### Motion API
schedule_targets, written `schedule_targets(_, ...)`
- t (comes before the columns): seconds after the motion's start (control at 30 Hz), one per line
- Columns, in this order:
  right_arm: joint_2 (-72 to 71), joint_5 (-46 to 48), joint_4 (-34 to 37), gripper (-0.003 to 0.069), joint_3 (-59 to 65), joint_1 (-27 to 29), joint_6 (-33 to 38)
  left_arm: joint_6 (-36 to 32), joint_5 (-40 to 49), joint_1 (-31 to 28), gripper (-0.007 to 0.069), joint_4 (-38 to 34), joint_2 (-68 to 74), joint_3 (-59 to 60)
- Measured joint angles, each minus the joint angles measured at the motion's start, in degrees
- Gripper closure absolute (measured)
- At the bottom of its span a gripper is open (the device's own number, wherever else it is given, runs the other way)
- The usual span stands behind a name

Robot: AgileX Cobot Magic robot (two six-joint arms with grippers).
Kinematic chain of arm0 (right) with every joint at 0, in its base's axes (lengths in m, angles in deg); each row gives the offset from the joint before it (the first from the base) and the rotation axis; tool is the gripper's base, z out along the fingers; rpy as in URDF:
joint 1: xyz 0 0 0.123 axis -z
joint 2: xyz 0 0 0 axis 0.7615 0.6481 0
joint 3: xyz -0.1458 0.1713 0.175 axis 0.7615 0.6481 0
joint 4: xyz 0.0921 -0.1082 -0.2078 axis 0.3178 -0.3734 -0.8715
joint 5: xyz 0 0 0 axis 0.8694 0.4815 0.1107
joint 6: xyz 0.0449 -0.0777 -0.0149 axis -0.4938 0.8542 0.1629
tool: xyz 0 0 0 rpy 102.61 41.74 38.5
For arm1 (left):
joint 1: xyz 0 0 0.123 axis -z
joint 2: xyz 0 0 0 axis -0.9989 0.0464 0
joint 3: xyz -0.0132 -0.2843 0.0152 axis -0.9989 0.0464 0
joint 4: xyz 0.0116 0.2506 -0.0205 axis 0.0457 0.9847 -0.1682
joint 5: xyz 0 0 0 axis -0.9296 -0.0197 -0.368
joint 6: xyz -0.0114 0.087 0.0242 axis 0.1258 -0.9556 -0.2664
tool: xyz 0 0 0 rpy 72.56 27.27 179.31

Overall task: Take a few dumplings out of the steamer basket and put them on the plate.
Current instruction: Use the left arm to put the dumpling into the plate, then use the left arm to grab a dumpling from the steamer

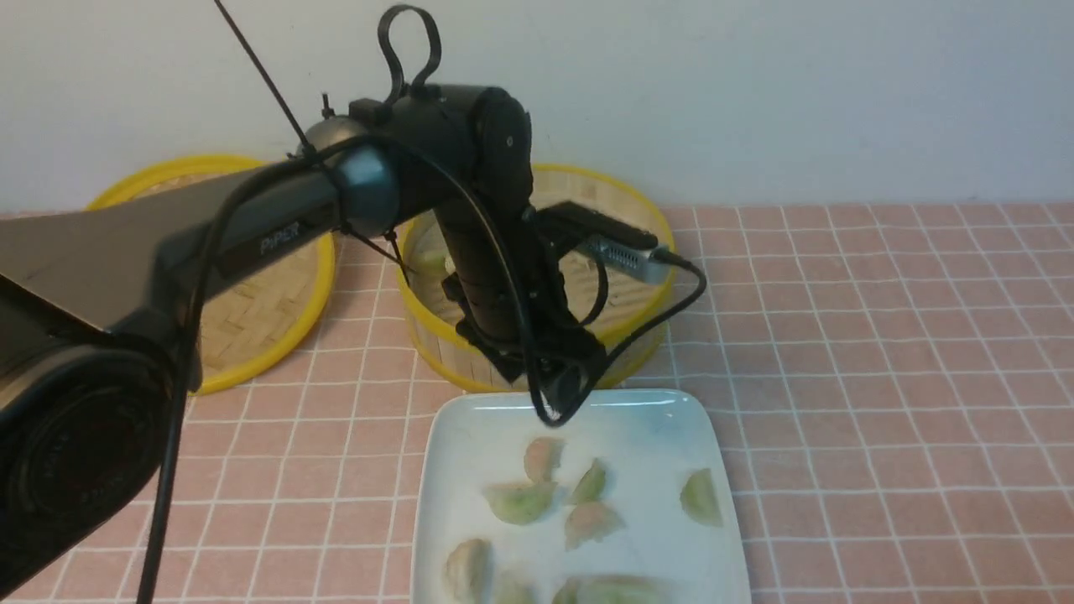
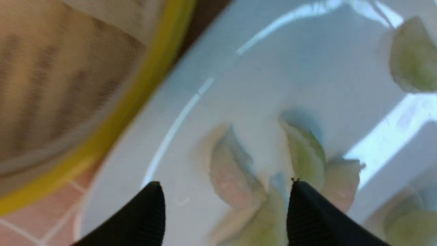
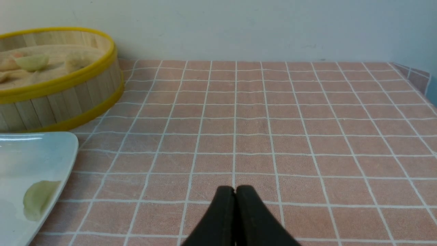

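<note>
The left hand (image 2: pixel 227 205) hangs low over the far part of the plate (image 1: pixel 470 407), its fingers spread and pinching nothing. A pink dumpling (image 1: pixel 544 457) lies on the white surface directly below the gap. The right hand (image 3: pixel 235 194) is pressed together over the bare counter (image 3: pixel 307 119), well to the right.

Most dumplings (image 1: pixel 520 501) sit on the plate, clustered near its middle. A few are in the steamer basket (image 1: pixel 638 210) just beyond the plate's far edge.

The pink dumpling's long axis seems to run near to far, leaning slightly right, though blur makes its curve hard to read. The lone green one (image 1: pixel 701 497) on the right also points near to far.

Risks from here — a loop of cable (image 1: pixel 554 417) droops just over the plate and could drag a dumpling as the arm swings. The low hand could also clip the basket's near rim. Another drop in this spot would likely land on the cluster and stick.
</note>
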Motion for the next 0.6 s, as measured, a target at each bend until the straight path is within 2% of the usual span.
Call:
schedule_targets(0.1,0.0,0.0,0.0,0.0673,0.0,0.0,0.0,5.04,-1.68,-2.01,0.0335,3.92,0.0,-6.44)
schedule_targets(0.13,0.0,0.0,0.0,0.0673,0.0,0.0,0.0,6.0,-3.72,-3.6,0.043,5.1,0.29,-9.14)
schedule_targets(0.17,0.0,0.0,0.0,0.0673,0.0,0.0,0.0,6.06,-4.68,-4.57,0.0501,5.47,0.68,-10.93)
schedule_targets(0.27,0.0,0.0,0.0,0.0673,0.0,0.0,0.0,3.72,-6.28,-7.76,0.0606,6.53,3.04,-14.29)
schedule_targets(0.37,0.0,0.0,0.0,0.0673,0.0,0.0,0.0,-0.44,-6.44,-9.31,0.0608,7.21,6.2,-14.69)
schedule_targets(0.47,0.0,0.0,0.0,0.0673,0.0,0.0,0.0,-2.36,-6.64,-9.51,0.0568,7.27,8.15,-14.69)
schedule_targets(0.6,0.0,0.0,0.0,0.0673,0.0,0.0,0.0,-3.19,-9.79,-9.51,0.0372,7.97,10.51,-14.69)
